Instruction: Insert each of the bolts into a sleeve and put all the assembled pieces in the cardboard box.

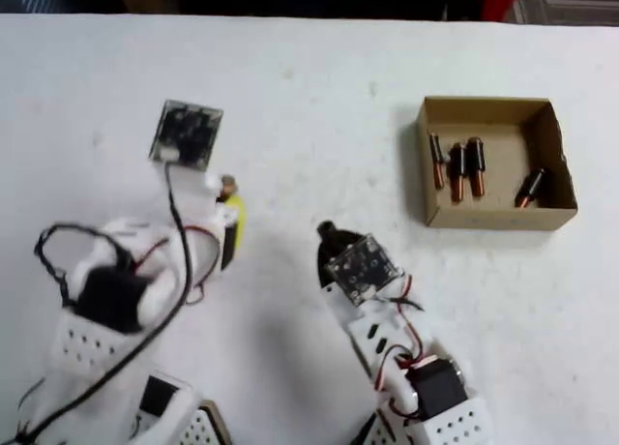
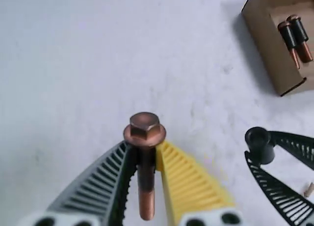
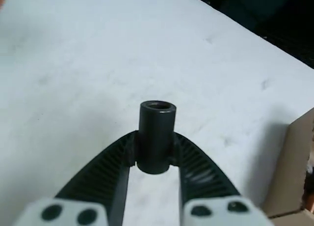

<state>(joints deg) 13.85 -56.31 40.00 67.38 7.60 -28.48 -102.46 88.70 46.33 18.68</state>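
Observation:
My left gripper (image 2: 145, 152) is shut on a copper bolt (image 2: 145, 159), whose hex head sticks out past the grey and yellow fingertips. In the high view this gripper (image 1: 228, 195) sits left of centre with the bolt head (image 1: 227, 185) at its tip. My right gripper (image 3: 155, 152) is shut on a black sleeve (image 3: 156, 135), bore facing outward. From above, the sleeve (image 1: 327, 234) shows at the right gripper's (image 1: 329, 242) tip near the table's middle. The sleeve (image 2: 258, 143) also appears in the left wrist view. The cardboard box (image 1: 496, 109) at right holds several assembled pieces (image 1: 457, 166).
The white table (image 1: 309, 87) stretches open behind both arms. Loose black cables (image 1: 174, 222) hang over the left arm. The box's near wall (image 3: 289, 172) stands close beside the right gripper.

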